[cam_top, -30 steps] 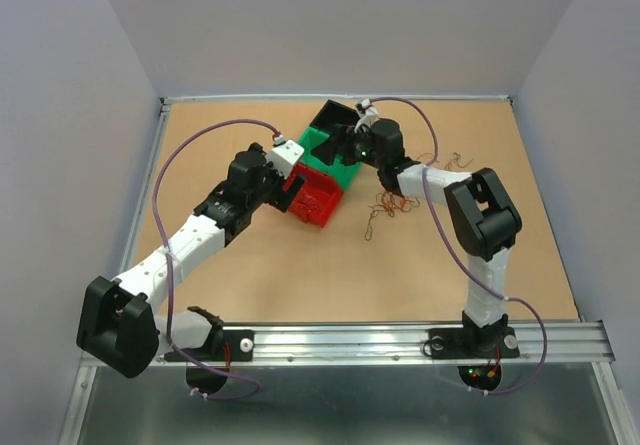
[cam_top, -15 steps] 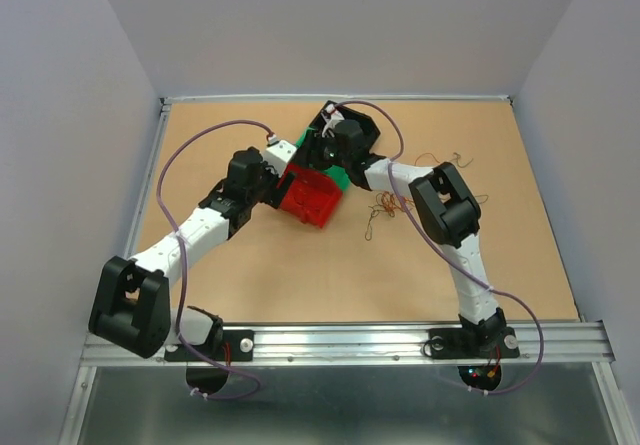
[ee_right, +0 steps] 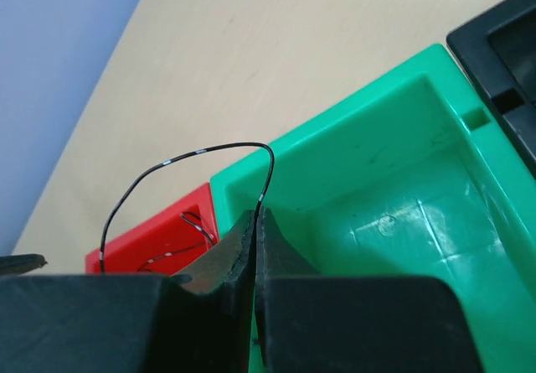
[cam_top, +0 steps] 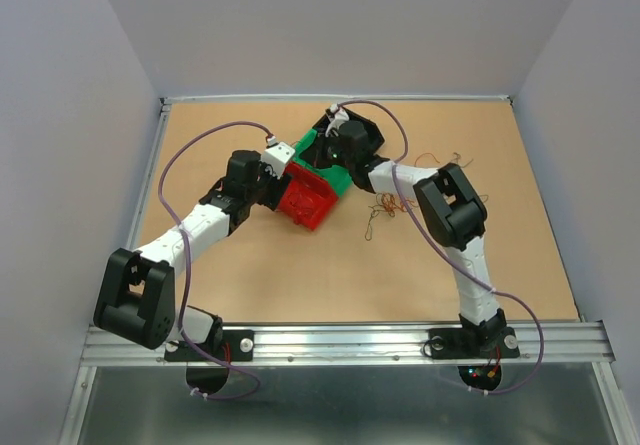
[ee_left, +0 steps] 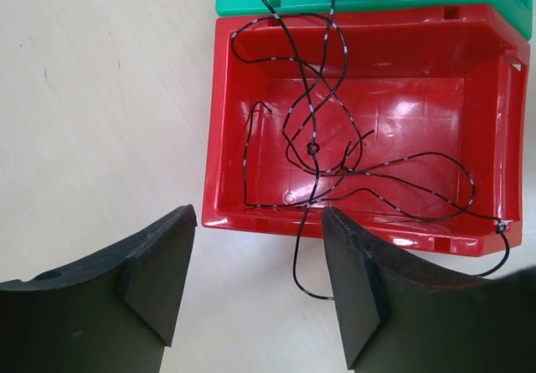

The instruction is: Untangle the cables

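The right fingers (ee_right: 239, 243) are pressing fully together on a dark cable (ee_right: 209, 148) above a corner of the green bin (ee_right: 394, 138). The left fingers (ee_left: 159, 264) are standing wide apart, holding nothing, over the near rim of the red bin (ee_left: 226, 121), where this cable is lying in loops. The other cables (cam_top: 385, 205) are resting between the bins and the right edge of the desk (cam_top: 300, 275).

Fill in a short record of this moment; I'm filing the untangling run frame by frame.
red bin: holds most of the looped black wire; one end trails over its near rim
green bin: against the red bin, floor bare where seen
right hand: shut on the black wire at the green bin's rim
left hand: open, at the red bin's near side, gripping nothing
orange-brown wire clump: on the table, right of the bins
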Available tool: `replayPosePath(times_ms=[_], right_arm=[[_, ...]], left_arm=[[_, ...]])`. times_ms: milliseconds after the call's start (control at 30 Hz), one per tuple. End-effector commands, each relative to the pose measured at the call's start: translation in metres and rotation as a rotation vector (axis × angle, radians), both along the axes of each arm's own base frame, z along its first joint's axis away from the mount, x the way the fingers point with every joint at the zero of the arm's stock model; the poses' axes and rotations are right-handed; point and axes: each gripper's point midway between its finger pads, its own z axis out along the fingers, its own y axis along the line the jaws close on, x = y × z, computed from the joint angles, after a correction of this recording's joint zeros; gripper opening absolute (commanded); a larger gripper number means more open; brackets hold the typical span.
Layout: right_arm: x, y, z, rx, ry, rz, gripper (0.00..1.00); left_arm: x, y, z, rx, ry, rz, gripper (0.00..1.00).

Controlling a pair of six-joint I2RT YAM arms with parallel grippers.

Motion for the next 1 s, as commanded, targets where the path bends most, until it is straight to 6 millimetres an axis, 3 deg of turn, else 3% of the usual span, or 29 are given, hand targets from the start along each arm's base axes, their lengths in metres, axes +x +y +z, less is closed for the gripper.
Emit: replayPosePath(times_ms=[0,233,433,833,967], right_arm=[[-0.005,0.001,0.038,-0.006,-0.165,0.0,0.03],[-0.036,-0.006,0.053,-0.036,-0.314,0.031,0.02],[-0.052,-0.004,0.059,-0.075,-0.391,0.052,0.02],[-0.055,-0.008,0.052,-0.113,-0.405,0.034,0.02],[-0.054,-0.007,0.051,-0.107,-0.396,0.031,0.02]], left_arm=[[0.01,-0.006,0.028,-0.051,-0.062,-0.013,0.71],[0.011,-0.008,0.019,-0.047,-0.029,-0.03,0.59],[0.009,-0.013,0.016,-0.056,-0.008,-0.064,0.55],[0.001,-0.011,0.036,-0.154,-0.014,-0.163,0.55],[-0.006,-0.013,0.033,-0.166,0.012,-0.212,0.55]])
